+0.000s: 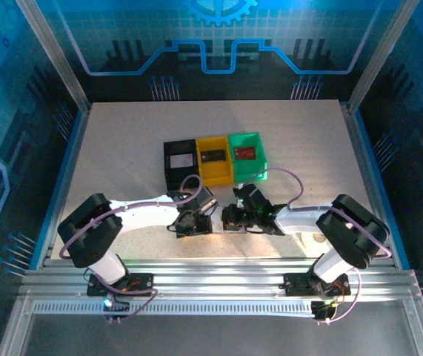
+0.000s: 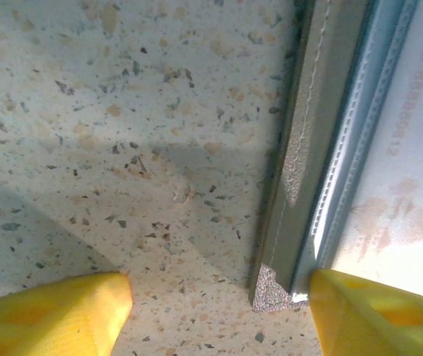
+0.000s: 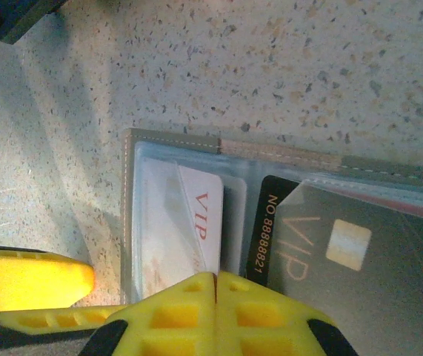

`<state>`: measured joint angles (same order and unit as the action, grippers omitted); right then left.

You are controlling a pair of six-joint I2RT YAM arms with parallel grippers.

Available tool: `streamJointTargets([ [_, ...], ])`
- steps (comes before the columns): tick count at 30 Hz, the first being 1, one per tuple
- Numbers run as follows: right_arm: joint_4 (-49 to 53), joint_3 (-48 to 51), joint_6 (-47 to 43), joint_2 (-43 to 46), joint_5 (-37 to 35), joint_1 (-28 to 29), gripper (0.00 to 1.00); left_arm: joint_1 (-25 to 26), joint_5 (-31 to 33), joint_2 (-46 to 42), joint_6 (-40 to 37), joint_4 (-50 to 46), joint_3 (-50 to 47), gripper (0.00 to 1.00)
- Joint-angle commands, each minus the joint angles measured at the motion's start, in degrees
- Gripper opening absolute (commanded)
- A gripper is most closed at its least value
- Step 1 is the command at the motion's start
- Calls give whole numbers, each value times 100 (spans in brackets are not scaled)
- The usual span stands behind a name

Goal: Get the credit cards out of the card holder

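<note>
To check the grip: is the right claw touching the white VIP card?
Cannot tell. In the right wrist view the shut right claw overlaps the white VIP card, but no contact or gap shows.

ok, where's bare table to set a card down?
Free: wide table left of the black bin, right of the green bin, and far strip behind them. Crowded: in front of them, left gripper and right gripper at the card holder.

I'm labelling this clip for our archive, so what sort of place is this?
Probably a robot lab work cell, not a home or shop: a speckled tabletop fenced by aluminium frame rails, blue circuit-pattern wall panels, and a left arm and right arm bolted at its near edge.
</note>
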<state>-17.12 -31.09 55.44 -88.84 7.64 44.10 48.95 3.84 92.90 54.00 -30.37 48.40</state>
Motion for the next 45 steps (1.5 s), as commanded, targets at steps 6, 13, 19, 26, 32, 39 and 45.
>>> streamJointTargets([
  [6, 426, 120, -169, 318, -87, -49, 0, 141, -405, 466, -46, 500, -281, 69],
  [13, 563, 156, -311, 470, -1, -154, 0, 148, -461, 318, 3, 444, -231, 71],
  [19, 700, 110, -458, 490, 81, -179, 0, 141, -489, 229, 32, 410, -213, 72],
  [26, 643, 186, -472, 580, 132, -263, 0, 141, -480, 246, 22, 391, -196, 72],
  [32, 338, 299, -449, 613, 374, -332, 6, 141, -522, 313, 54, 492, -252, 72],
  [39, 10, 419, -392, 656, 445, -332, 2, 148, -560, 377, 67, 558, -280, 72],
  [45, 75, 418, -446, 786, 475, -351, 2, 146, -621, 404, 88, 651, -307, 72],
])
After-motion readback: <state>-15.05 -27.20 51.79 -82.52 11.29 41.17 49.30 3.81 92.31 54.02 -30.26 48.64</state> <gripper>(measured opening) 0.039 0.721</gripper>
